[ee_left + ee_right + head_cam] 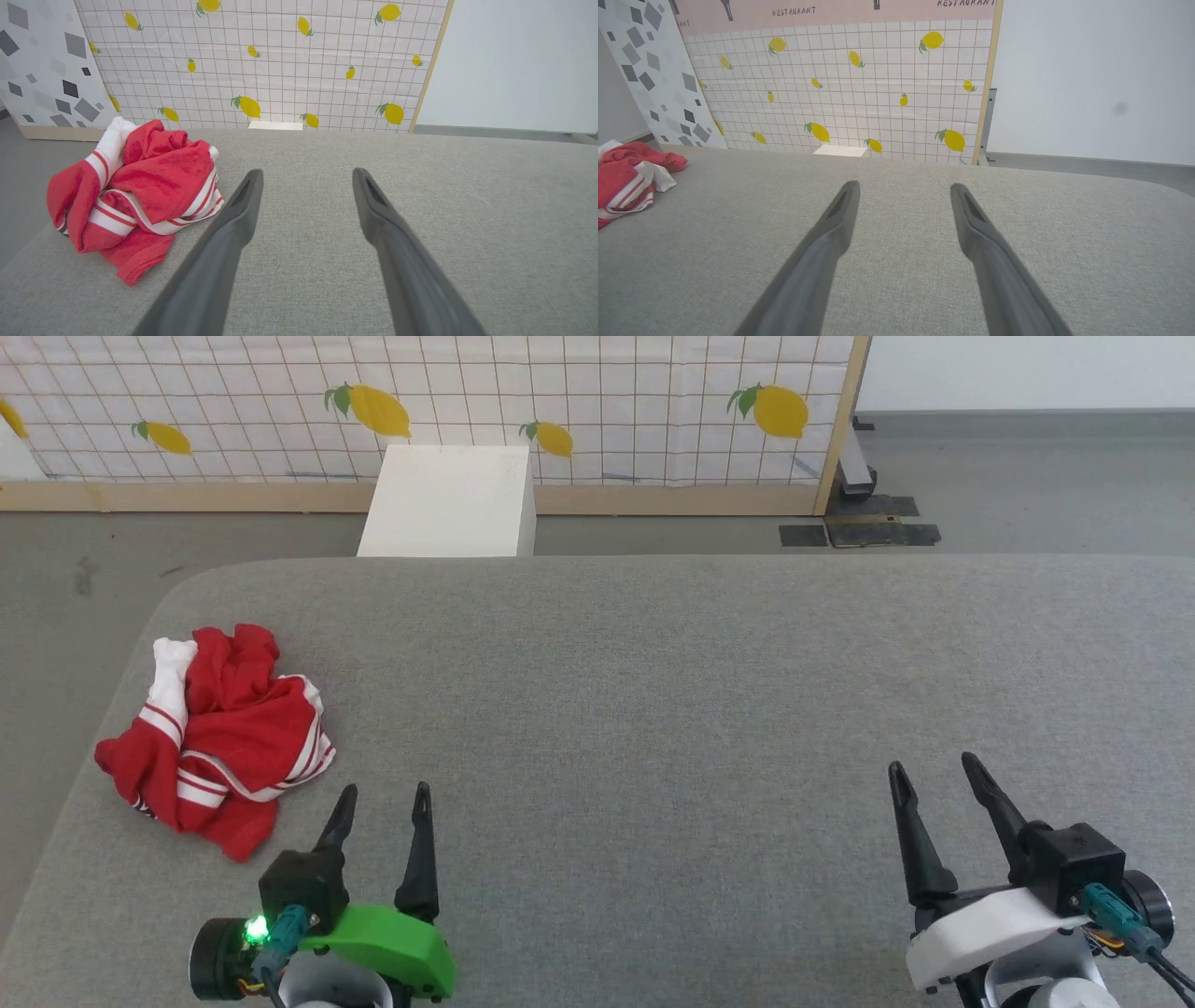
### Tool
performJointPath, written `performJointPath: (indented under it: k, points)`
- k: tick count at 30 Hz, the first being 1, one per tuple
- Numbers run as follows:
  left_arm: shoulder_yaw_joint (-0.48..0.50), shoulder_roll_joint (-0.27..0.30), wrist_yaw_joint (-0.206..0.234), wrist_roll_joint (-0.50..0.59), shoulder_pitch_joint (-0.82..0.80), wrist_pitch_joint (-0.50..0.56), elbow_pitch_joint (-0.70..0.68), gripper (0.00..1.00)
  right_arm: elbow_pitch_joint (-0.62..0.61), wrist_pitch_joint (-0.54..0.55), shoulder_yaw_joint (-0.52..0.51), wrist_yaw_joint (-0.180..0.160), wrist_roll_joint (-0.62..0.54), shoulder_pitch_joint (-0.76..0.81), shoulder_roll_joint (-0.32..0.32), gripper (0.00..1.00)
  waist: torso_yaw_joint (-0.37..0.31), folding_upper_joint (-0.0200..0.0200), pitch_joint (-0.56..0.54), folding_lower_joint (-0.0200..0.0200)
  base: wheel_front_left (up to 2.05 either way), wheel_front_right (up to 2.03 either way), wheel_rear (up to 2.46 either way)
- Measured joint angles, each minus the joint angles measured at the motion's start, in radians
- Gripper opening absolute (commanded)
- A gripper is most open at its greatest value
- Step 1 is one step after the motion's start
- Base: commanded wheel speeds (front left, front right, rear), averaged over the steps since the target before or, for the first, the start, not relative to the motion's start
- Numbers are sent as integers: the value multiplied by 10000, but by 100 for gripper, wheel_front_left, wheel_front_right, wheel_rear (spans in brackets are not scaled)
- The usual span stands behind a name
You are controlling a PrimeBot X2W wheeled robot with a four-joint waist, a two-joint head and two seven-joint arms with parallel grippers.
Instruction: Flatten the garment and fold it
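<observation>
— Over by the left edge of the tabletop, see that red heap? That's the garment, crumpled into a ball, with a white sleeve poking out on top and striped trim showing along the folds.
— Is any of it lying flat?
— No, it's all bunched up, and one red corner trails toward the near edge. I can't make out any lettering on it.
— And the left gripper?
— Low on the near side, just beside the heap but not touching it. Its two dark fingers are spread wide with nothing between them, pointing away across the grey cloth-covered top.
— The right gripper?
— Well apart from the heap, at the near right. Its fingers are parted just the same, grasping nothing, over bare grey surface.
— What's behind?
— A white box stands on the floor just past the far edge. Beyond it is a tiled panel printed with yellow lemons and framed in pale wood.
</observation>
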Motion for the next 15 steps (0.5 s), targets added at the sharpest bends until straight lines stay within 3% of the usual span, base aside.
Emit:
performJointPath:
  k: [15]
  points:
    - [-148, 0, 0, -276, -3, -328, 370, 100, 245, -311, -54, 0, 198, 0, 0, 100, 41, 0, 22, 0, 0, 0, 0]
